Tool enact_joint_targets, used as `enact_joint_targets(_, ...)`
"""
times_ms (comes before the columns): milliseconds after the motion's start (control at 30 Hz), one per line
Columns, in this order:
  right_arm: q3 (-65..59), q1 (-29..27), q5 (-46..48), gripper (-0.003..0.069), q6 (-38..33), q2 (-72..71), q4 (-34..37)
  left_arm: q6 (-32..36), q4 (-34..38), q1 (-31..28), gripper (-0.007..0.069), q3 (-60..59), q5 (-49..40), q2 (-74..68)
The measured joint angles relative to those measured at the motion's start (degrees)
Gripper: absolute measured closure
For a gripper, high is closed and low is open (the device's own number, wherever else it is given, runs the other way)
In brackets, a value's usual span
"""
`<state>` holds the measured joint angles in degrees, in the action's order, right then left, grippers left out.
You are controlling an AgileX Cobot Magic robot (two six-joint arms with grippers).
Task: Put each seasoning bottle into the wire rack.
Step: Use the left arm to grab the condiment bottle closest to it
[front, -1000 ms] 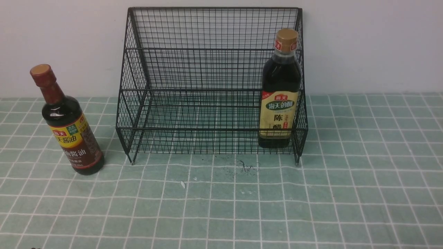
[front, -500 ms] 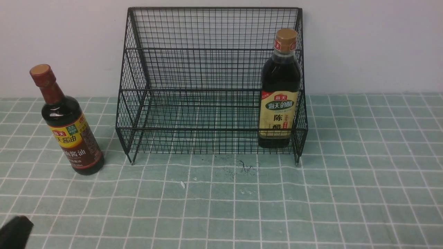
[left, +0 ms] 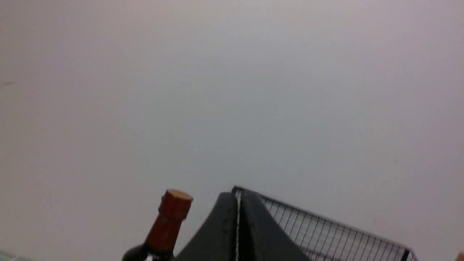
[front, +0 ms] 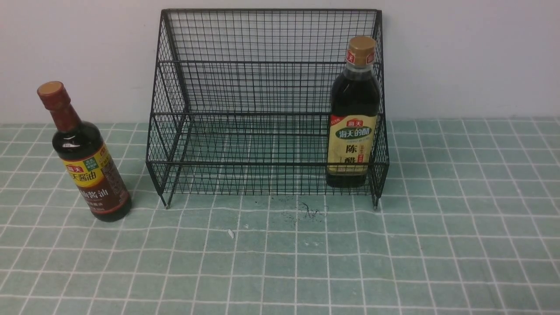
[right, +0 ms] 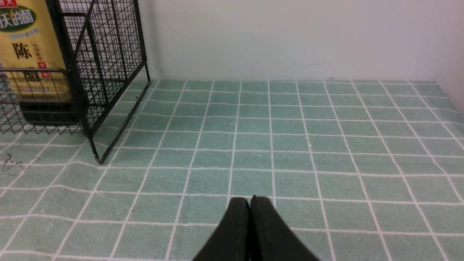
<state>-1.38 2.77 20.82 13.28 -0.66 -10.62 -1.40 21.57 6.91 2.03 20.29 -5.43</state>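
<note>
Seasoning bottles sit apart: gold-capped one inside the wire rack at its right end, red-capped one on the table left of it, so we should open our shut, empty left claw and grip it by the neck.

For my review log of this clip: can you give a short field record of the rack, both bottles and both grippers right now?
wire rack: black, on green checked cloth, back to the wall
gold-cap bottle: upright inside the rack, at its right end
red-cap bottle: standing on the cloth, outside the rack, to its left
left gripper: shut, empty
right gripper: shut, empty
remaining: red-cap bottle
</note>
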Motion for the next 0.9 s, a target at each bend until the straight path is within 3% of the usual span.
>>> enact_joint_targets(200, 0.0, 0.0, 0.0, 0.0673, -0.27, 0.0, 0.0, 2.26, -8.27, 0.0, 0.0559, 6.07, -1.06, -14.83)
enact_joint_targets(400, 0.0, 0.0, 0.0, 0.0673, -0.42, 0.0, 0.0, 7.51, -8.34, 0.0, 0.0291, 12.41, 6.35, -32.83)
enact_joint_targets(600, 0.0, 0.0, 0.0, 0.0673, -0.42, 0.0, 0.0, 11.31, -1.77, 0.0, 0.0035, 19.89, 14.77, -48.8)
enact_joint_targets(700, 0.0, 0.0, 0.0, 0.0673, -0.42, 0.0, 0.0, 13.98, 1.24, 0.0, -0.002, 23.9, 16.21, -56.03)
enact_joint_targets(900, 0.0, 0.0, 0.0, 0.0673, -0.42, 0.0, 0.0, 16.23, 6.24, 0.0, -0.0032, 30.11, 16.92, -66.25)
